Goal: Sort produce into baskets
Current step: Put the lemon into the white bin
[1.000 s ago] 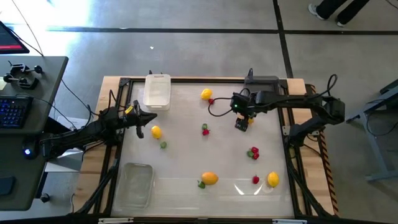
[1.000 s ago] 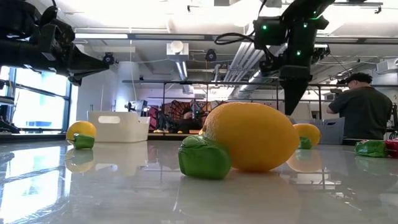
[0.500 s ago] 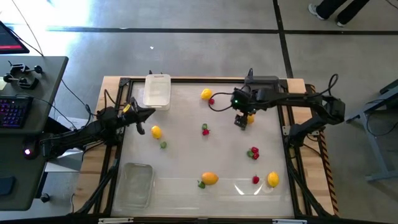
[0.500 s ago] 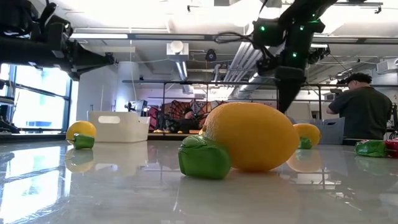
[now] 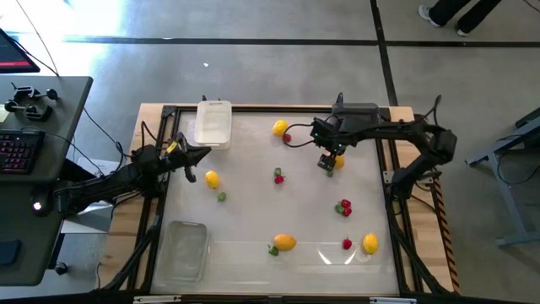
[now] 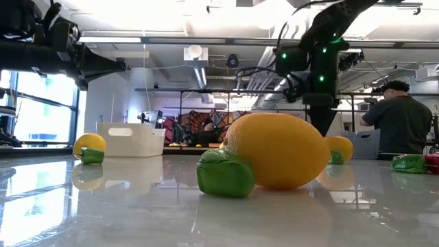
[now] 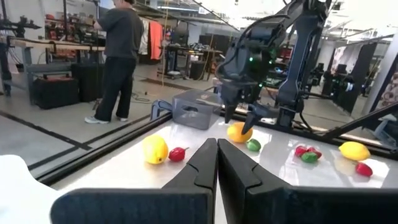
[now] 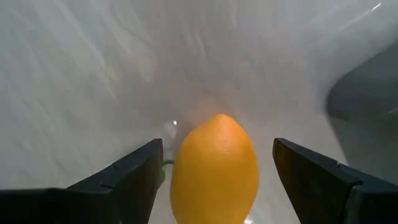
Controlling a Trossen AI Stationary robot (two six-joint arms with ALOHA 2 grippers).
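Note:
My right gripper (image 5: pixel 326 161) points down, open, at the table's far right. An orange fruit (image 8: pixel 214 168) lies on the table between and below its two fingers (image 8: pixel 127 174), which stand either side without touching it. In the left wrist view the same gripper (image 7: pixel 240 118) hangs just above that fruit (image 7: pixel 239 132), with a small green piece (image 7: pixel 253 145) beside it. My left gripper (image 5: pixel 202 154) is shut and level above the far left, near the white basket (image 5: pixel 213 124). The dark grey basket (image 7: pixel 193 109) sits at the far right edge, the clear one (image 5: pixel 181 251) at the near left.
More produce lies scattered: a yellow fruit (image 5: pixel 279 127) with a red berry at the far middle, a yellow one (image 5: pixel 212 179) at left, red pieces (image 5: pixel 344 207), an orange one (image 5: pixel 285 242) and a yellow one (image 5: pixel 370 243) near the front edge. A person stands beyond the table (image 6: pixel 401 123).
My right gripper has sunk toward the orange fruit at the far right, drifting a little toward the far edge, and has stayed open. My left gripper has risen slightly and stayed shut.

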